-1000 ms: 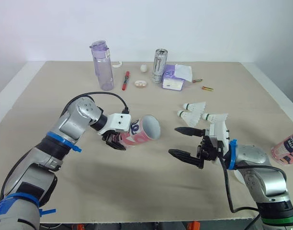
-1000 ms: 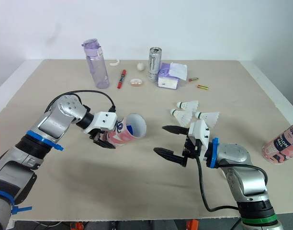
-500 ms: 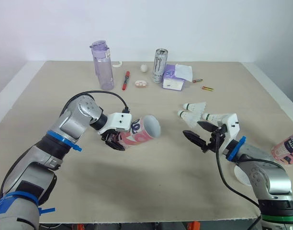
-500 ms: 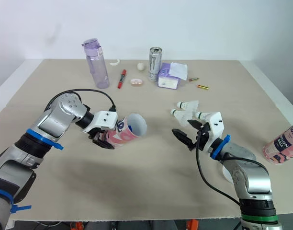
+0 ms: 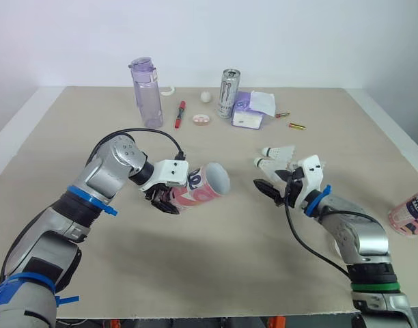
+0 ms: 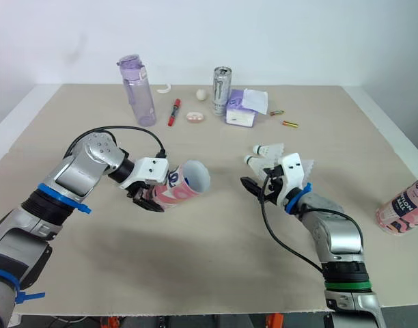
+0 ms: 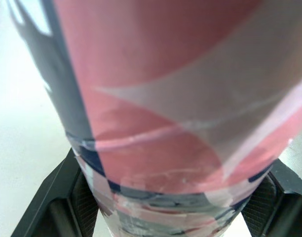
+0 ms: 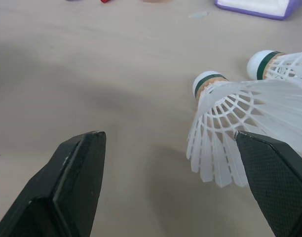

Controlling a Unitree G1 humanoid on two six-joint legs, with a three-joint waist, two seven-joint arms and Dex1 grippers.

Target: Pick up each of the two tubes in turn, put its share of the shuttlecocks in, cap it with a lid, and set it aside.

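Just lattice-skirted shuttlecocks (image 8: 230, 143), glossy cylindrical tube (image 7: 180, 123)

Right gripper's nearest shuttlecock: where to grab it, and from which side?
I'd pinch the skirt's narrow end just behind the cork of the nearest shuttlecock, coming from its open-skirt side, where the open right gripper sits. It lies on its side with the cork facing away, and a second shuttlecock crowds the far side.

The bent left arm reaches inward, its left gripper (image 5: 169, 198) clamped around the pink tube (image 5: 203, 187), while the right gripper (image 8: 168, 136) hovers low, fingers spread wide.
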